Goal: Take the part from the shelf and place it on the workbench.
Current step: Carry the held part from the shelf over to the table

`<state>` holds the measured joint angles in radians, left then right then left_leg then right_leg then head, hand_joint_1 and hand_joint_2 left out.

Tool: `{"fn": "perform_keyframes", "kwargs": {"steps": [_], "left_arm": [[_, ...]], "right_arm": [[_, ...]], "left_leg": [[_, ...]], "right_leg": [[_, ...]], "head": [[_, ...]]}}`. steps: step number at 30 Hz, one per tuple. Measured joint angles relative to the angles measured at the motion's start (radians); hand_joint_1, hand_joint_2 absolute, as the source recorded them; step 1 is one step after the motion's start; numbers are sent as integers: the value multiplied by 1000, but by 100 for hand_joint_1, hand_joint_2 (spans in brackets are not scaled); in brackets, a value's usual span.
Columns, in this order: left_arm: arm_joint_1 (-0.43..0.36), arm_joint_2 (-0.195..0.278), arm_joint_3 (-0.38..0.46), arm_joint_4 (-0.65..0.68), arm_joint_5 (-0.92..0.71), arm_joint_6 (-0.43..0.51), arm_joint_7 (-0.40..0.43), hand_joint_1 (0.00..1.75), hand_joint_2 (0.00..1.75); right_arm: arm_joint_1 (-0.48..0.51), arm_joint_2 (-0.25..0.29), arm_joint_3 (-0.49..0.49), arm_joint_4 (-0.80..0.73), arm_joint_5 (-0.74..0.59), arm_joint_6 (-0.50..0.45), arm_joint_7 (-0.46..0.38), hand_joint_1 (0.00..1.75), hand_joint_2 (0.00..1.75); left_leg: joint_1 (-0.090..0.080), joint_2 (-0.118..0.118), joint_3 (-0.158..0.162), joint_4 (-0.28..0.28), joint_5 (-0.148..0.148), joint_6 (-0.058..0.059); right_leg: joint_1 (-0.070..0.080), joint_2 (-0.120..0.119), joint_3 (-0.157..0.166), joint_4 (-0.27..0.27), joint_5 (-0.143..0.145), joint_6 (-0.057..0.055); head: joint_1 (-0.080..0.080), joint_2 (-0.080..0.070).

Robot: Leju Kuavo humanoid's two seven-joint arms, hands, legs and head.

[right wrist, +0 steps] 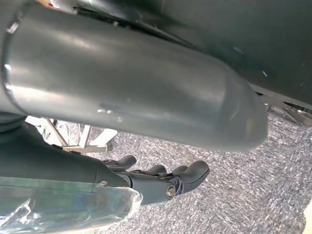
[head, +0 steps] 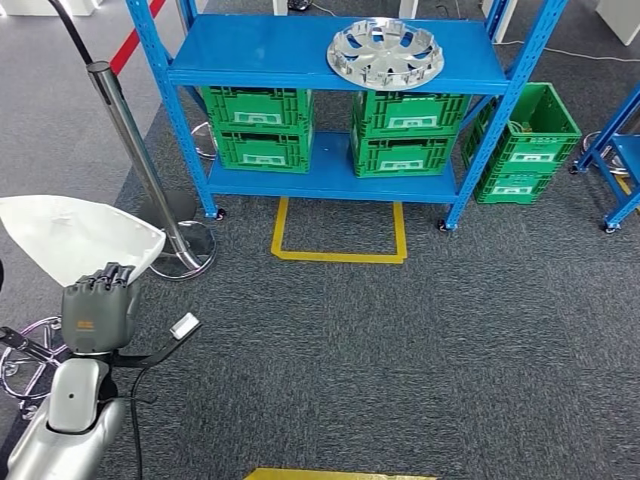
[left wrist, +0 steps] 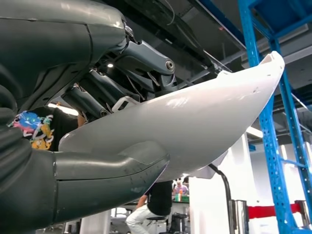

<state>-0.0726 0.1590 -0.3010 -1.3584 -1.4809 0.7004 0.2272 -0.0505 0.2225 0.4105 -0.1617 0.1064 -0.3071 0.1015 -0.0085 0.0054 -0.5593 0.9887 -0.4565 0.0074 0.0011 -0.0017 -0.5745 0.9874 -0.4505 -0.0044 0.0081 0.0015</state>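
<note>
We see the white part (head: pixel 72 235) as smooth, glossy plastic; in the left wrist view its skin (left wrist: pixel 206 122) catches soft highlights. Our left hand (head: pixel 98 305) holding it looks like matt grey plastic with darker fingers (left wrist: pixel 147 58) of semi-gloss metal. The shelf (head: pixel 332 55) is painted blue metal, smooth and slightly shiny. On it lies a bright, polished metal wheel cover (head: pixel 385 52). The green crates (head: pixel 260 128) look like ribbed plastic. The floor (head: pixel 453 340) is rough grey carpet. The stanchion post (head: pixel 132 150) is brushed steel.
</note>
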Motion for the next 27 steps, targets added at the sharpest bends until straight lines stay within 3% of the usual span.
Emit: {"fn": "perform_keyframes", "kwargs": {"steps": [3,5,7,9,10,11,12,14,16,19,20,22,24,25,26,27], "left_arm": [[-7,2,-16,4,0,0,5,175,175],[-12,1,-24,4,0,0,4,175,175],[-16,-2,-30,5,0,0,2,175,175],[-17,-4,-33,8,0,0,-1,175,175],[-16,-6,-34,10,0,0,-3,175,175],[-16,-7,-35,13,0,0,-4,175,175],[-16,-8,-35,15,0,0,-5,175,175],[-16,-10,-36,17,0,0,-6,175,175],[-17,-11,-37,18,0,0,-8,175,175],[-16,-13,-37,19,0,0,-17,175,175],[-15,-13,-37,19,0,0,-19,175,175],[-14,-14,-37,20,0,0,-21,175,175],[-12,-15,-37,21,0,0,-22,175,175],[-11,-15,-37,22,0,0,-22,175,175],[-10,-16,-37,23,0,0,-22,175,175],[-9,-17,-37,24,0,0,-22,175,175]], "right_arm": [[0,0,0,0,0,0,1,0,0],[0,0,0,0,0,0,2,0,0],[0,0,0,0,0,0,2,0,0],[0,0,0,0,0,0,2,0,0],[1,0,0,0,0,0,2,0,0],[1,0,0,0,0,0,2,0,0],[1,0,0,0,0,0,2,0,0],[-1,0,0,0,0,0,2,0,0],[-3,0,0,0,0,0,1,0,0],[-1,0,0,0,0,0,0,0,0],[-1,0,0,0,0,0,0,0,0],[0,0,0,0,0,0,0,0,0],[0,0,0,0,0,1,0,0,0],[1,0,0,0,0,1,0,0,0],[1,0,0,0,0,1,0,0,0],[2,0,0,0,0,1,0,0,0]], "left_leg": [[-3,0,-4,3,8,16],[3,3,-4,-13,24,27],[10,6,-10,-26,39,31],[11,7,-24,-26,48,29],[12,8,-32,-25,54,26],[14,8,-40,-24,59,21],[17,8,-47,-22,64,15],[22,7,-61,-12,71,2],[22,6,-71,-4,76,-12],[26,5,-74,-3,85,-33],[28,4,-80,7,74,-39],[30,4,-111,84,11,-45],[29,3,-160,225,-70,-48],[29,3,-174,277,-92,-47],[29,3,-171,295,-96,-44],[28,3,-148,269,-81,-39]], "right_leg": [[-5,0,0,-7,12,24],[-3,1,-10,6,-5,35],[-5,2,-45,90,-72,40],[-10,2,-94,227,-147,46],[-13,2,-107,270,-164,49],[-15,1,-99,272,-161,52],[-18,1,-68,231,-140,55],[-23,3,21,86,-94,62],[-23,9,62,6,-78,53],[-18,12,55,9,-69,21],[-18,11,53,10,-63,11],[-18,8,47,10,-50,-4],[-14,8,34,11,-40,-11],[-12,8,29,11,-36,-12],[-9,8,25,12,-33,-12],[-7,8,22,12,-31,-12]], "head": [[-1,0],[0,0],[2,0],[3,0],[3,0],[3,0],[3,0],[4,0],[1,0],[-3,0],[-4,0],[-6,0],[-8,0],[-8,0],[-8,0],[-8,0]]}}
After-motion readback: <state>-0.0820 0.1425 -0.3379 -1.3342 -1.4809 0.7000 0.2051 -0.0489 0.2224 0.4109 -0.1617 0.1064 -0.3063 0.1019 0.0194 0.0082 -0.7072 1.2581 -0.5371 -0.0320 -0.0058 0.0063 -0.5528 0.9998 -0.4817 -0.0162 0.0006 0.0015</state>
